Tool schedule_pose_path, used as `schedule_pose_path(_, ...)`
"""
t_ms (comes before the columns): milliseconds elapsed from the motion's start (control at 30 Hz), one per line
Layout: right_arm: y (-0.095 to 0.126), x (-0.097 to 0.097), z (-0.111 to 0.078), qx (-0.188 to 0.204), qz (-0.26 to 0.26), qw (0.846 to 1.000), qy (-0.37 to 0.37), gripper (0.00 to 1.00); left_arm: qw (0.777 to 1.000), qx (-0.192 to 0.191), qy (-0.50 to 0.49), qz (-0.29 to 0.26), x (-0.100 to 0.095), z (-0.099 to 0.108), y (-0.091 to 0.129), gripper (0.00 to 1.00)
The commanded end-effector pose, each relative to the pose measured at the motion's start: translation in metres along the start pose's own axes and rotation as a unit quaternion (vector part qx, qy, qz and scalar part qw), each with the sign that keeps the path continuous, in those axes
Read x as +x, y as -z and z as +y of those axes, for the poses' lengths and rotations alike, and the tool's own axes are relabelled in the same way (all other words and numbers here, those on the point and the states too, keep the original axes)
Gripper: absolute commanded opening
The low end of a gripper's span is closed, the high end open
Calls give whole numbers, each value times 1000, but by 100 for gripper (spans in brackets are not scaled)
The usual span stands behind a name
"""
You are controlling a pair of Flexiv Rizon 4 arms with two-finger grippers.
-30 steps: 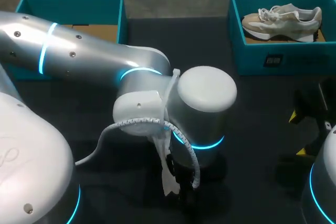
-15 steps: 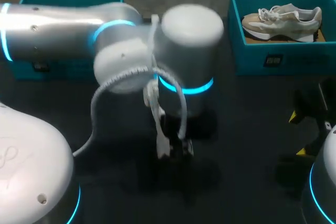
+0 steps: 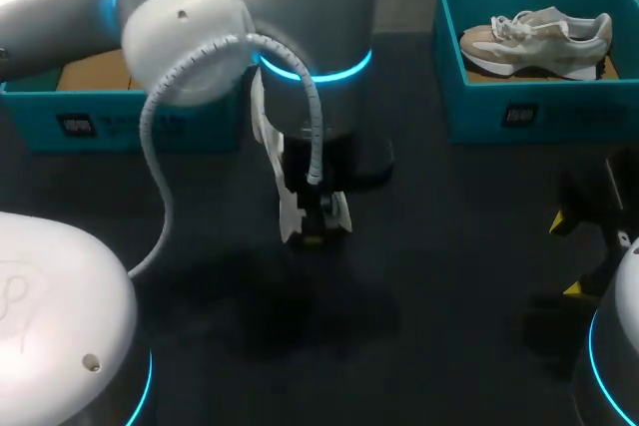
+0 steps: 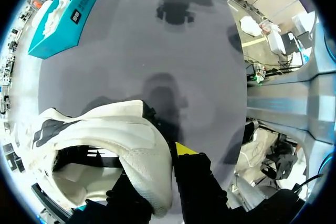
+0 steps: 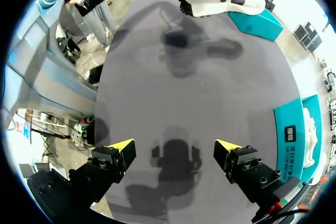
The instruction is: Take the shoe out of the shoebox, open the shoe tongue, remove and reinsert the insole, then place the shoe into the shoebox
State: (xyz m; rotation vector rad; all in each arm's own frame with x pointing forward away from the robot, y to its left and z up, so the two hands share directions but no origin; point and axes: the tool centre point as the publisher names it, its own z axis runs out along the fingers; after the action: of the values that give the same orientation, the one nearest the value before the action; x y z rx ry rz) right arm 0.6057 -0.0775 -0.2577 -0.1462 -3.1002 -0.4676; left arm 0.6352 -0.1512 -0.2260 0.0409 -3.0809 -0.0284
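**Carrying the white shoe toward its box**

The white shoe (image 4: 100, 145) is hanging from the left claw (image 4: 157, 174), which is clenching it at the collar with one finger inside the opening and the yellow-tipped one outside. It is sitting above the middle of the surface (image 3: 449, 246), toward the far edge and beside the far-left shoebox (image 3: 120, 125), apparently not touching the dark top.

The last step, putting the shoe into the shoebox, is looking under way. What is coming next is probably setting the shoe down in the far-left shoebox. The shoe then only has to be let go. The right claw (image 5: 173, 148) is hovering released over the near right corner, holding nothing and well apart from the shoe.

The far-left shoebox is showing only brown card inside. The far-right shoebox (image 3: 539, 112) is holding a beige shoe (image 3: 534, 35) lying on its side.
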Motion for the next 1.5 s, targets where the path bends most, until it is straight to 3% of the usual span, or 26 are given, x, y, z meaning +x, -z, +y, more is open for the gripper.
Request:
schedule_pose_path(33, 0, 1, 0, 1, -1, 1000, 0, 100, 1000, 12, -1, -3, 1, 10, 5, 0)
schedule_pose_path(333, 0, 1, 0, 1, -1, 1000, 0, 100, 1000, 10, 0, -12, -1, 10, 6, 0)
schedule_pose_path(667, 0, 1, 0, 1, -1, 1000, 0, 100, 999, 32, -11, 3, -42, 28, 30, 0)
schedule_pose_path(1033, 0, 1, 0, 1, -1, 1000, 0, 100, 1000, 1, 16, -18, -85, 56, 23, 0)
schedule_pose_path(1267, 0, 1, 0, 1, -1, 1000, 0, 100, 1000, 18, 22, -6, -102, 70, 25, 0)
schedule_pose_path(1500, 0, 1, 0, 1, -1, 1000, 0, 100, 999, 9, 27, -24, -119, 80, 32, 0)
